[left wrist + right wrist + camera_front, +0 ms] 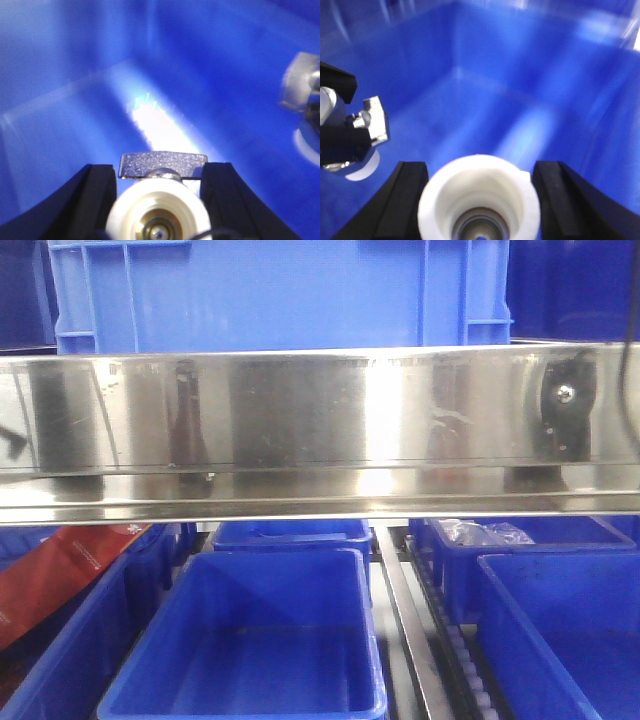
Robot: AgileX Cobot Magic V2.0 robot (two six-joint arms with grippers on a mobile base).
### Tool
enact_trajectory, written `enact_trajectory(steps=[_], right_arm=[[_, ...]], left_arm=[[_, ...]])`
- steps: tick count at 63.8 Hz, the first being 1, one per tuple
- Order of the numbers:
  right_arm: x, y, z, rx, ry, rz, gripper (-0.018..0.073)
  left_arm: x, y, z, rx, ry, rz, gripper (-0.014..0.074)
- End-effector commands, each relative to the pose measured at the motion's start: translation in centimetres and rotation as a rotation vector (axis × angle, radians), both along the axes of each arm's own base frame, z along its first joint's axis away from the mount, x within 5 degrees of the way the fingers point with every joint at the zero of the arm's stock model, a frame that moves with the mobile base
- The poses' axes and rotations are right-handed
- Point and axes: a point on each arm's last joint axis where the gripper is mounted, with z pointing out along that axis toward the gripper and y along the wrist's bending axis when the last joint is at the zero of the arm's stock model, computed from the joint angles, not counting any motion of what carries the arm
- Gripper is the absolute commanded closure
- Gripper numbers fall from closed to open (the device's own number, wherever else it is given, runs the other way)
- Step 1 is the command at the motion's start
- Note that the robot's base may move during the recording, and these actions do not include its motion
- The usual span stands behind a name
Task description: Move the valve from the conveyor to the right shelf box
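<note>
Left gripper (160, 172): black fingers (100, 200) set narrow, clamped either side of a round white-capped metal valve (157, 212) with a brass-toned bore at centre and a flat speckled grey handle (162, 165) on top. Finger bases and the lower cap are cut off by the frame edge. Right gripper (480, 167): fingers likewise pressed against a second valve with a thick white plastic collar (479, 200); its body is hidden behind the collar. Both valves sit inside a smooth blue plastic box (520, 75), near each other but apart; their height over the floor is unclear. In the left wrist view the neighbouring valve is only a blurred white-and-silver smear at the right edge. The box walls are glossy, with a glare streak along the floor; I cannot tell which bin of the front view this box is. Front view: a polished, scratched steel shelf beam (320, 430) spans the frame, with a ribbed blue crate (280, 290) above and open blue bins (260, 640) below. A red pouch (60, 570) lies at left, crumpled clear film (485, 533) in a rear right bin, and a roller track (440, 660) runs between bins.
</note>
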Motion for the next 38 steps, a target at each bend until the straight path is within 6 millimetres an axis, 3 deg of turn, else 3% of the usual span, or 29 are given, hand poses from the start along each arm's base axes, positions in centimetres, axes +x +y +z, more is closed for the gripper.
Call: enact_trajectory(steps=[1, 8, 16, 22, 29, 34, 38], right_arm=[[0.7, 0.3, 0.4, 0.042, -0.061, -0.013, 0.0711], [1.5, 0.7, -1.1, 0.025, -0.020, -0.009, 0.0711], [1.7, 0.8, -1.9, 0.009, 0.018, -0.001, 0.0671], [1.6, 0.8, -2.0, 0.000, 0.036, 0.005, 0.0493], [1.3, 0.8, -1.7, -0.006, 0.047, 0.014, 0.0206], [1.1, 0.7, -1.2, -0.008, 0.047, 0.021, 0.0074], [0.9, 0.7, -0.6, -0.006, 0.042, 0.026, 0.0019]], left_arm=[[0.1, -0.2, 0.7, -0.021, -0.044, 0.000, 0.0707], [0.6, -0.4, -0.6, 0.005, 0.006, -0.004, 0.0683], [0.7, -0.4, -1.7, 0.043, 0.068, -0.009, 0.0512], [0.7, -0.4, -1.8, 0.046, 0.076, -0.010, 0.0284], [0.6, -0.4, -1.8, 0.048, 0.081, -0.011, 0.0069], [0.5, -0.3, -1.9, 0.052, 0.094, -0.012, -0.0020], [0.3, -0.3, -1.6, 0.051, 0.092, -0.013, -0.0011]])
